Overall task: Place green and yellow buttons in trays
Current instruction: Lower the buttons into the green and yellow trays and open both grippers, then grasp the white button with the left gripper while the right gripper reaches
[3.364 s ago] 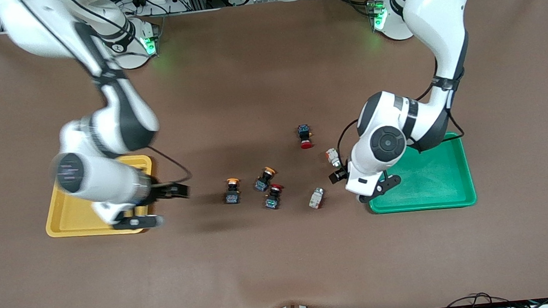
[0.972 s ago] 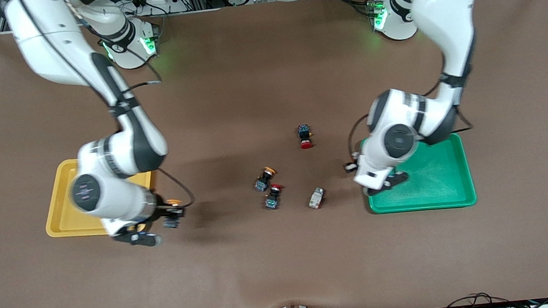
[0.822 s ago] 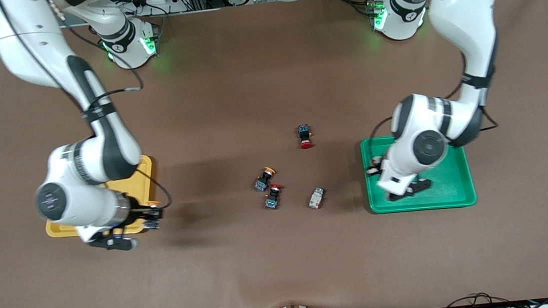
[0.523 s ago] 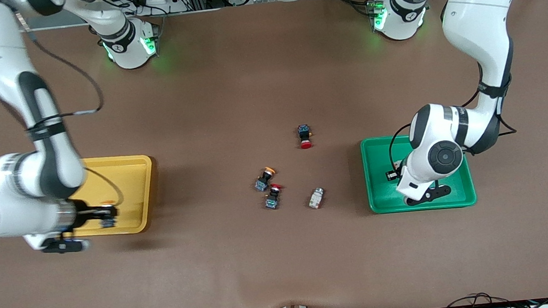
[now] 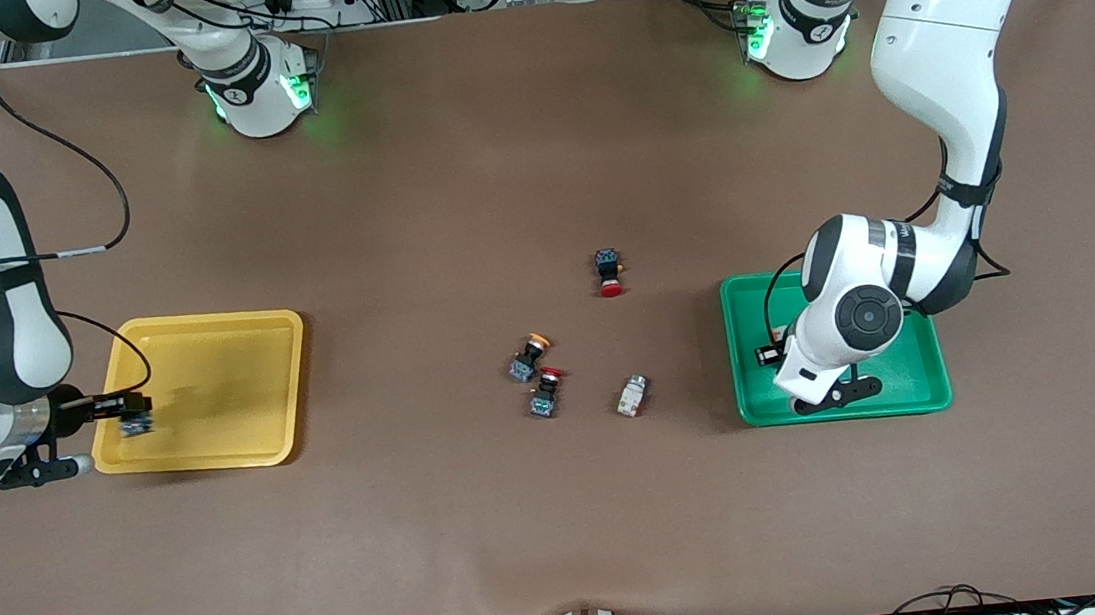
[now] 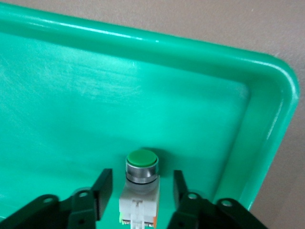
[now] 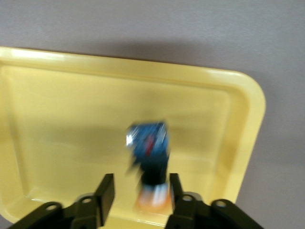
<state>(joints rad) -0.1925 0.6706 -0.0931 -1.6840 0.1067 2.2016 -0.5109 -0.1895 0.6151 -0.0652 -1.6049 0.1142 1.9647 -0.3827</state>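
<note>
The green tray [image 5: 916, 382] lies at the left arm's end of the table. My left gripper [image 5: 782, 380] is open low over it, near its corner. A whitish-silver button with a green cap [image 6: 141, 164] lies on the tray floor [image 6: 71, 95] between the spread fingers of my left gripper [image 6: 139, 191], with a gap on each side. My right gripper [image 5: 117, 429] is open over the edge of the yellow tray [image 5: 215, 400]. A blue-bodied, orange-capped button [image 7: 151, 157] shows blurred and loose between the fingers of my right gripper [image 7: 139, 193], over the tray floor [image 7: 71, 105].
Mid-table lie a yellow-capped button [image 5: 526, 355], a whitish-silver button [image 5: 631, 395] and two red-capped switches [image 5: 547, 393] [image 5: 609, 271]. The right arm's forearm hangs over the table's end beside the yellow tray.
Both arms carried a button from mid-table to their trays. The right gripper moved across the yellow tray to its outer edge. Both grippers now stand open.
</note>
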